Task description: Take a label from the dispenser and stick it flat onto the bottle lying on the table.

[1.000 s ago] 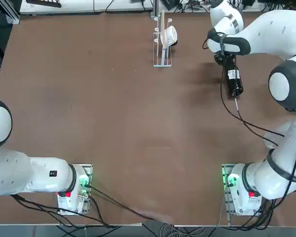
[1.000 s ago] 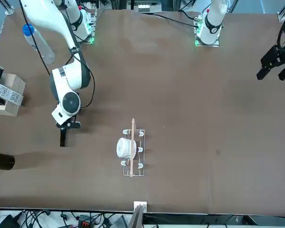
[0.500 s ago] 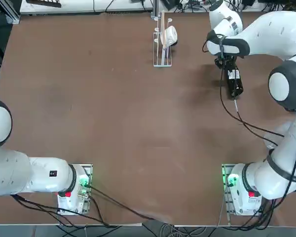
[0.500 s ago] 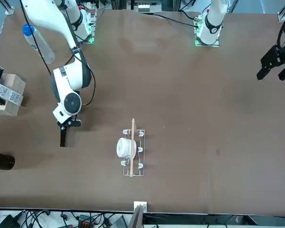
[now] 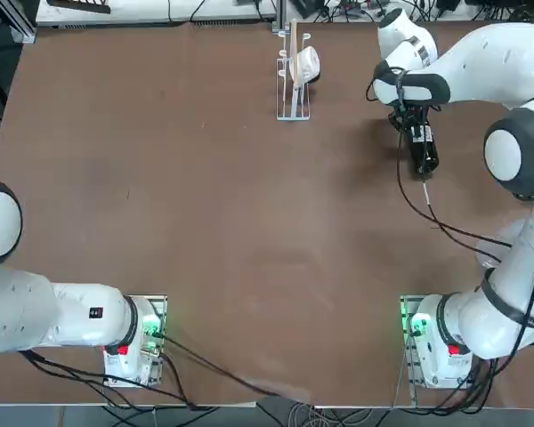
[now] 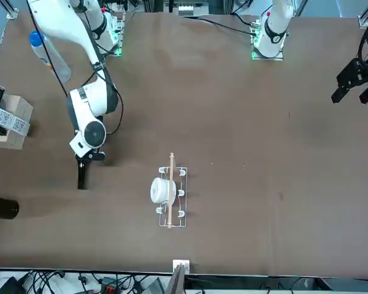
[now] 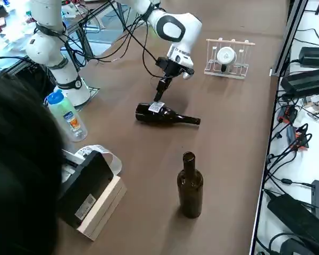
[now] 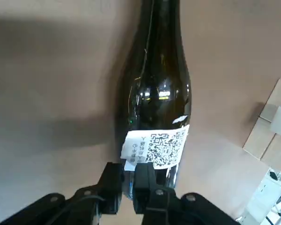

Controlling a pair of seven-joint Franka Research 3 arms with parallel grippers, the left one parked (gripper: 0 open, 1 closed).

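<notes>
While the right gripper [image 8: 128,174], jaws parted, overhangs the white label [image 8: 155,148], the bottle [image 8: 159,96] gleams.

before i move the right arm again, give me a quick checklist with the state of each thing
1. Bottle lying on its side under the gripper: ok, the dark bottle lies on the table.
2. Label on the bottle: ok, the label is on its body, dark print facing out.
3. Label flat all over: cannot tell, its edges look slightly uneven and the fingers cover part of the lower edge.
4. Right gripper clear of the label: cannot tell, its fingertips are right at the label's edge.
5. Standing bottle upright: ok, apart from the lying one.
</notes>
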